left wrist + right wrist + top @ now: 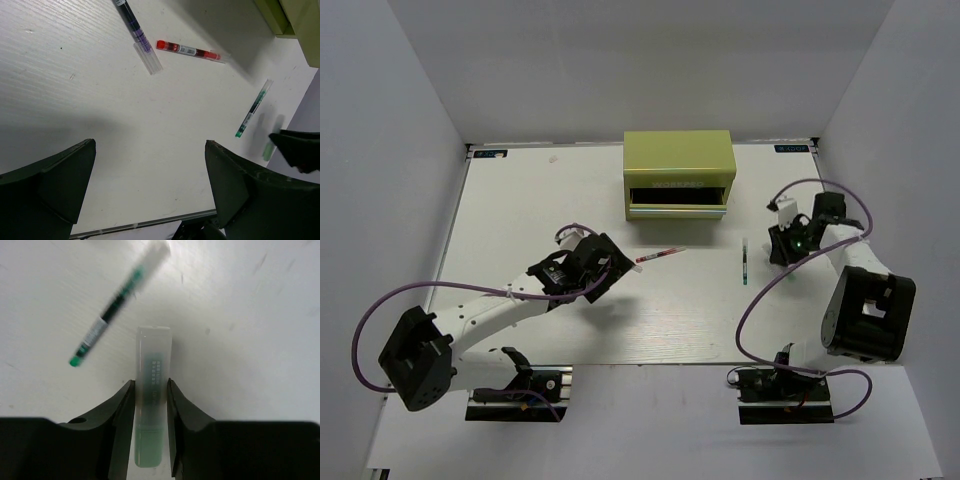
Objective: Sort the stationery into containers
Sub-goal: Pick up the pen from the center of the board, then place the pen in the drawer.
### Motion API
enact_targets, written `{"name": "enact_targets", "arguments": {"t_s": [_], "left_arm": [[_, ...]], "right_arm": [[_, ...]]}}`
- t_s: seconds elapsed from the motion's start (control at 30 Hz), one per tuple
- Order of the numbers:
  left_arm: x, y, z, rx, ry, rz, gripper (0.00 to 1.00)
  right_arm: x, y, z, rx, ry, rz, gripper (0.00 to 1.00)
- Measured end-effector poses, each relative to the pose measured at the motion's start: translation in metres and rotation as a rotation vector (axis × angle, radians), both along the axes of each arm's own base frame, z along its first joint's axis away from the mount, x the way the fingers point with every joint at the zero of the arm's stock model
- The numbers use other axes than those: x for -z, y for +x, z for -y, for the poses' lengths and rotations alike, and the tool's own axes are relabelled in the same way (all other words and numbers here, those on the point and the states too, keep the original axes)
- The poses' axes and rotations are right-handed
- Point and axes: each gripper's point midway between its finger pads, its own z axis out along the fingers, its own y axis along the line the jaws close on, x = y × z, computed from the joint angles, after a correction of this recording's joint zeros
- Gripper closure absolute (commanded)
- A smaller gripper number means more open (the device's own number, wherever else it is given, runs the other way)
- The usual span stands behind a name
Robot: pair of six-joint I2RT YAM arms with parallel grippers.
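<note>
Right end effector (pixel 150 384) is clamped on the pale green plastic marker (pixel 152 355), fingers pressed against both sides of the barrel and the translucent cap end sticking out ahead of the tips. The marker is off the white worktop (pixel 520 200). It is above the right side of the worktop, right-front of the olive-green metal two-drawer cabinet (pixel 678 165). Just beside it lies a thin dark pen with a green tip (pixel 111 311), not touching. Left end effector (pixel 150 142) is spread wide with nothing in it, hovering over mid-worktop; ahead of it lie a red-and-white pen (pixel 189 50) and a dark pen with a purple band (pixel 132 27), near each other but apart. From the top view one cabinet drawer looks pulled out a little; how far is hard to read. Step in hand, as I read it: pick of the green marker, with transport to the cabinet pending. Next move needs a path clear of the green-tipped pen, a swing left and away to the drawer opening, barrel lined up with the drawer's long side, then release. Three pens remain on the worktop, so it's early in the task.
</note>
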Motion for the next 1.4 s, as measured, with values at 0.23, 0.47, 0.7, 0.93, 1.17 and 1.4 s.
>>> {"name": "enact_targets", "arguments": {"t_s": [0.23, 0.47, 0.7, 0.93, 1.17, 1.4], "left_arm": [[0.011, -0.003, -0.002, -0.006, 0.011, -0.024, 0.00], [0.010, -0.004, 0.000, -0.006, -0.003, -0.032, 0.00], [0.010, -0.005, 0.002, -0.009, -0.017, -0.043, 0.00], [0.021, -0.011, -0.002, -0.023, -0.015, -0.073, 0.00], [0.021, -0.015, -0.006, -0.036, -0.026, -0.082, 0.00], [0.020, -0.015, -0.005, -0.041, -0.035, -0.083, 0.00]], "right_arm": [[-0.140, 0.044, -0.056, -0.463, 0.091, 0.417, 0.89], [-0.224, 0.046, -0.136, -0.794, 0.199, 0.680, 0.89], [-0.242, 0.055, -0.209, -1.011, 0.278, 0.770, 0.88], [-0.216, 0.075, -0.252, -1.099, 0.282, 0.761, 0.82], [-0.191, 0.096, -0.264, -1.103, 0.234, 0.752, 0.64], [-0.173, 0.111, -0.262, -1.075, 0.185, 0.729, 0.48]]}}
